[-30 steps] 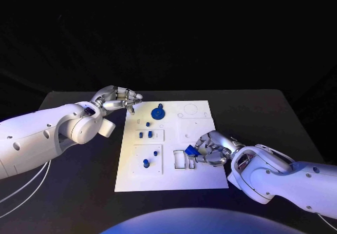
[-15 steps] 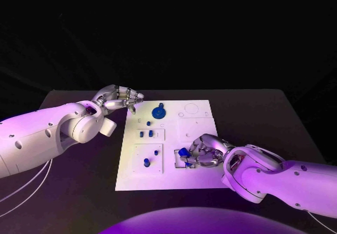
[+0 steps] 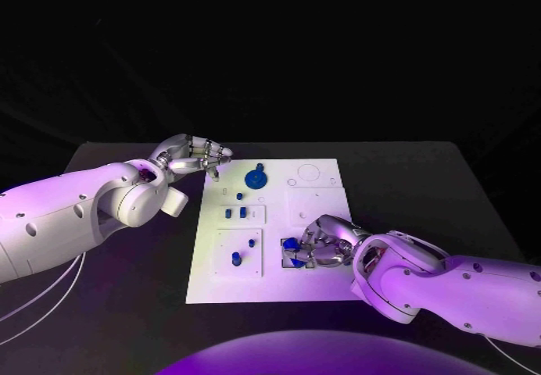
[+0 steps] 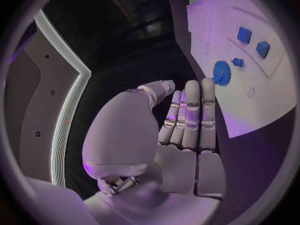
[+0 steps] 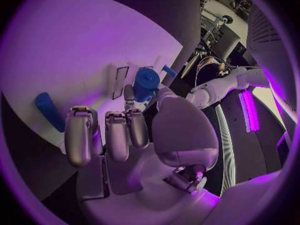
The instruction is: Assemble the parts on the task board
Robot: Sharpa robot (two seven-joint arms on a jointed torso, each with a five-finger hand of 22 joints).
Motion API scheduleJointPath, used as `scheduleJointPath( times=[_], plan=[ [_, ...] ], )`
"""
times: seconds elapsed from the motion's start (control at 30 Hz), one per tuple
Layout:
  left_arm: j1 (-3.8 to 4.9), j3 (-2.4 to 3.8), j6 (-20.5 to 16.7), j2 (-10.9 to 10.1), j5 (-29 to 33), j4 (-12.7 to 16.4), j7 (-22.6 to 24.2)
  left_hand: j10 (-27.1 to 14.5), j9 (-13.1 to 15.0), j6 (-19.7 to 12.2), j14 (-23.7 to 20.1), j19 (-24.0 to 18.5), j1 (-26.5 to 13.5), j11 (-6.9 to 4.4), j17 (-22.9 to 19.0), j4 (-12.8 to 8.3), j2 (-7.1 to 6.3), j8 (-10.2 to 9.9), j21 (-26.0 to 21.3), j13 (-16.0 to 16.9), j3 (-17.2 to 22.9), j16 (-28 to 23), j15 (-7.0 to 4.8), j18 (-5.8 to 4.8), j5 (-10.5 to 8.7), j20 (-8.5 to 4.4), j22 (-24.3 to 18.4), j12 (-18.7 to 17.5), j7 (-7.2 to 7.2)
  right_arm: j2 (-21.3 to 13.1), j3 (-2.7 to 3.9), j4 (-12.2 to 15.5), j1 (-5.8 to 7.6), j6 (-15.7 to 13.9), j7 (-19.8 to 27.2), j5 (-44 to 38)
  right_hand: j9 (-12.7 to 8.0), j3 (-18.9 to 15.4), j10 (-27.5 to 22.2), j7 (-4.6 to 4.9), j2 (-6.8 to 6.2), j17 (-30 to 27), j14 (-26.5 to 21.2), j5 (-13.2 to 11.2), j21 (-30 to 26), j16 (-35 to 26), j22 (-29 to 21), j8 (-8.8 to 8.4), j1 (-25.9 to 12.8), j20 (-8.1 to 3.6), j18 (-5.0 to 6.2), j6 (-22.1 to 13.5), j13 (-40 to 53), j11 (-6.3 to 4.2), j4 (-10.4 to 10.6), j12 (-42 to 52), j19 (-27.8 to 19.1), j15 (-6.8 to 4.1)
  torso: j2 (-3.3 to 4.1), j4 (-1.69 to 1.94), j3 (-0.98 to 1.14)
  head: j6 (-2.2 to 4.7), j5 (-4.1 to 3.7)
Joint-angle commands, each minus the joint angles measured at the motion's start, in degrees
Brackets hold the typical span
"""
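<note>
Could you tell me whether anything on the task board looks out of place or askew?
Nothing stands out: the task board lies flat, blue parts sit in its recesses, and the right hand holds a blue part over the rectangular slots.

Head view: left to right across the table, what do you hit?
Left arm → left hand at the board's far left corner → round blue part on the task board → blue part in the right hand's fingers → right hand → right arm.
</note>
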Motion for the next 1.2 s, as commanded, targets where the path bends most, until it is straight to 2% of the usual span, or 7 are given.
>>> scheduleJointPath(
  times=[0.03, 0.17, 0.23, 0.33, 0.5, 0.83, 1.2],
  plan=[
    [0.02, 0.03, 0.77, 0.04, 0.0, 0.18, 0.22, -0.4, 0.05, -0.39, -0.29, -0.09, -0.33, 0.2, 0.05, 0.11, 0.22, -0.05, -0.39, 0.03, -0.32, 0.09, -0.07, 0.84, 0.16, 0.35, -0.05, 0.19, -0.09, 0.23, -0.02, -0.18, -0.11, 0.88, -0.74, -0.34, -0.03, -0.38, 0.91, -1.16, 0.12, 6.48, 4.33, 0.1, 0.17, 0.31, 12.57, 0.13, -0.43, -0.39, -0.69, 1.3, 6.16, -0.25, -0.07, 0.26, 3.09, -0.25, -0.03, -0.03, 0.04, 0.0, 0.05],
    [0.02, 0.03, 0.84, 0.02, -0.07, 0.2, 0.13, -0.4, 0.05, -0.39, -0.29, -0.09, -0.33, 0.2, 0.05, 0.11, 0.22, -0.05, -0.39, 0.03, -0.32, 0.09, -0.07, 0.84, 0.16, 0.35, -0.05, 0.19, -0.09, 0.42, -0.02, -0.54, -0.12, 0.86, -0.98, -0.82, -0.01, -0.53, 0.94, -1.19, 0.08, 6.49, 4.33, 0.09, 0.08, 0.31, 12.54, 0.22, -0.63, -0.42, -0.68, 1.33, 6.22, -0.27, -0.06, 0.3, 3.06, -0.28, -0.05, -0.01, 0.02, 0.08, 0.0],
    [0.02, 0.03, 0.82, 0.0, -0.09, 0.21, 0.12, -0.4, 0.05, -0.39, -0.29, -0.09, -0.33, 0.2, 0.05, 0.11, 0.22, -0.05, -0.39, 0.03, -0.32, 0.09, -0.07, 0.84, 0.16, 0.35, -0.05, 0.19, -0.09, 0.52, -0.02, -0.75, -0.12, 0.97, -0.99, -1.01, 0.05, -1.32, 0.86, -1.24, -0.12, 6.41, 4.31, 0.07, -0.14, 0.28, 12.49, 0.49, -1.82, -0.48, -0.64, 1.25, 6.13, -0.3, 0.0, 0.14, 2.99, -0.34, -0.02, -0.02, 0.02, 0.14, 0.01],
    [0.03, 0.03, 0.85, -0.04, -0.1, 0.26, 0.11, -0.4, 0.05, -0.39, -0.29, -0.09, -0.33, 0.2, 0.05, 0.11, 0.22, -0.05, -0.39, 0.03, -0.32, 0.09, -0.07, 0.84, 0.16, 0.35, -0.05, 0.19, -0.09, 0.74, -0.02, -1.08, -0.13, 1.0, -1.0, -1.52, 0.17, -2.74, 0.72, -1.28, 0.26, 6.28, 4.27, 0.1, -0.32, 0.22, 12.44, 1.0, -4.56, -0.53, -0.61, 1.09, 5.96, -0.34, 0.04, -0.17, 2.95, -0.37, 0.02, -0.01, 0.01, 0.29, -0.03],
    [0.03, 0.03, 0.83, -0.13, -0.12, 0.34, 0.09, -0.4, 0.05, -0.39, -0.29, -0.09, -0.33, 0.2, 0.05, 0.11, 0.22, -0.05, -0.39, 0.03, -0.32, 0.09, -0.07, 0.84, 0.16, 0.35, -0.05, 0.19, -0.09, 1.01, -0.02, -1.38, -0.14, 1.16, -1.12, -2.27, 0.27, -4.22, 0.51, -1.27, 0.06, 5.98, 4.2, 0.12, -0.7, 0.09, 12.34, 1.43, -6.42, -0.55, -0.54, 0.83, 5.67, -0.34, 0.04, -0.59, 2.83, -0.37, 0.05, 0.05, 0.03, 0.33, -0.03],
    [0.04, 0.04, 0.73, -0.27, -0.13, 0.44, 0.08, -0.53, 0.08, -0.43, -0.37, -0.12, -0.33, 0.22, 0.06, 0.1, 0.22, -0.04, -0.42, 0.03, -0.33, 0.12, -0.05, 0.84, 0.17, 0.38, -0.07, 0.3, -0.08, 0.93, -0.02, -0.9, -0.17, 1.63, -0.75, -2.72, 0.34, -5.67, 0.46, -1.25, -0.22, 6.03, 4.21, 0.19, -0.88, 0.08, 12.3, 1.81, -7.86, -0.54, -0.51, 0.63, 5.64, -0.33, 0.06, -0.75, 2.79, -0.36, 0.0, -0.01, 0.05, 0.23, -0.03],
    [0.04, 0.04, 0.62, -0.35, -0.19, 0.44, 0.09, -0.53, 0.08, -0.43, -0.37, -0.12, -0.33, 0.22, 0.06, 0.1, 0.22, -0.04, -0.42, 0.03, -0.33, 0.12, -0.05, 0.84, 0.17, 0.38, -0.07, 0.3, -0.08, -0.42, -0.02, 1.17, -0.28, 1.24, -0.33, -3.36, 0.36, -5.93, 0.51, -1.26, 0.15, 6.03, 4.21, 0.24, -0.82, 0.08, 12.32, 1.94, -8.32, -0.54, -0.52, 0.59, 5.72, -0.33, 0.06, -0.72, 2.81, -0.36, -0.04, -0.06, 0.06, 0.22, 0.0]
  ],
)
